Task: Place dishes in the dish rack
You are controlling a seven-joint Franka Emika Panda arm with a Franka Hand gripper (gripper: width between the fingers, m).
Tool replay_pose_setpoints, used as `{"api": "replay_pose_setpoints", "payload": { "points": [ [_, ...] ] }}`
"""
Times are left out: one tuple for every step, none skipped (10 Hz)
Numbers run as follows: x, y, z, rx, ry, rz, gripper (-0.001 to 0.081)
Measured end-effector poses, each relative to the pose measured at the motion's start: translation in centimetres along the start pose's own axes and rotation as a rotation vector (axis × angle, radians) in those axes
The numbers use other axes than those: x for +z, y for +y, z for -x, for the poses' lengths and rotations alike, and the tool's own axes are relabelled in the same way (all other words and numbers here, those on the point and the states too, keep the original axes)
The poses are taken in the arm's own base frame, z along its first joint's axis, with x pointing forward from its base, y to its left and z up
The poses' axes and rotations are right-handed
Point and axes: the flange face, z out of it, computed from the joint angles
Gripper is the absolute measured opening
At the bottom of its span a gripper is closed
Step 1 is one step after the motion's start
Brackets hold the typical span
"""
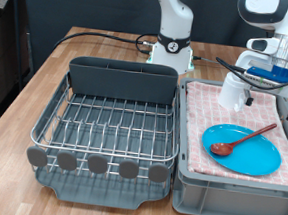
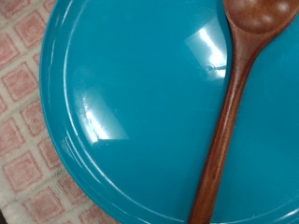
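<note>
Exterior view shows a wooden table (image 1: 25, 88) with the dish rack (image 1: 107, 125) on its left part: a silver wire grid on a dark grey tray, with a tall grey cutlery compartment (image 1: 123, 79) along the far side, and no dish in it. Just beside it, on the exterior view's right, stands a grey bin (image 1: 233, 193) lined with pink checked cloth (image 1: 205, 117). On that cloth lies the bright-blue plate (image 1: 248, 156), flat, with the reddish-brown wooden spoon (image 1: 240, 141) resting across it; the spoon's bowl sits on the plate towards the exterior view's left, and its handle runs up and to the right past the plate's rim. A small white part of the gripper hangs above the cloth at the bin's far edge, apart from the plate. The robot's white base (image 1: 173, 40) rises behind the rack, and the gripper (image 1: 277, 68) hangs above the bin's far right corner, higher than the plate and touching none of the dishes; from this angle I cannot tell whether its fingers are spread or closed, and nothing shows between them. Wrist view looks straight down on the plate, which fills most of the picture, with the spoon lying across it and a strip of the checked cloth along one edge; no fingers appear there.
</note>
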Motion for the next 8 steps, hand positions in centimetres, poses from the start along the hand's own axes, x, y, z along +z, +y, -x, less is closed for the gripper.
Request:
{"api": "replay_pose_setpoints", "payload": {
  "points": [
    [0.4, 0.2, 0.3, 0.03, 0.014, -0.01, 0.0802],
    [0.9, 0.4, 0.6, 0.047, 0.023, -0.015, 0.0802],
    [1.3, 0.5, 1.1, 0.055, 0.026, -0.014, 0.0802],
    [1.8, 0.6, 1.5, 0.057, 0.028, -0.012, 0.0802],
    [2.3, 0.6, 1.8, 0.059, 0.028, -0.01, 0.0802],
    [2.8, 0.6, 2.0, 0.063, 0.028, -0.005, 0.0802],
    [3.5, 0.5, 2.1, 0.066, 0.032, -0.005, 0.0802],
    [4.2, 0.6, 2.2, 0.077, 0.039, -0.009, 0.0802]
  ]
}}
